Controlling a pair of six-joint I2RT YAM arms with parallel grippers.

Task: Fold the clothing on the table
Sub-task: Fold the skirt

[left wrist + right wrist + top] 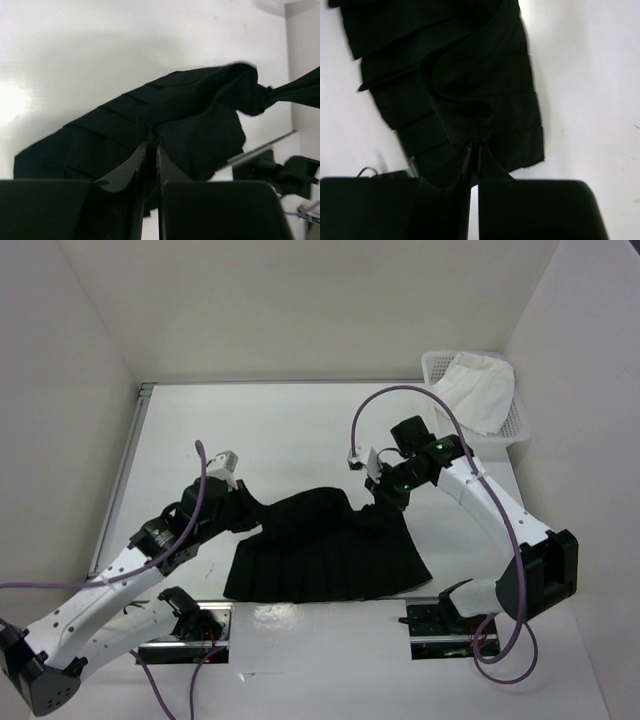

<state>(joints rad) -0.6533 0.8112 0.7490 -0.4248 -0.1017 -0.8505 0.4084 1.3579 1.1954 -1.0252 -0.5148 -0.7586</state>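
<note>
The clothing [325, 555], a black pleated skirt, lies spread on the white table [290, 430] with its wide hem near the arm bases. Its upper edge is lifted at both ends. My left gripper [243, 502] is shut on the skirt's upper left corner; in the left wrist view the fingertips [150, 146] pinch black fabric [190, 115] that stretches off to the right. My right gripper [385, 495] is shut on the upper right corner; the right wrist view shows the waistband [465, 117] caught between its gripper tips [475, 145], pleats [420, 60] hanging below.
A white mesh basket [515, 425] holding a white cloth [475, 390] stands at the far right corner. A grey rail [125, 465] runs along the table's left edge. White walls close in the left, back and right sides.
</note>
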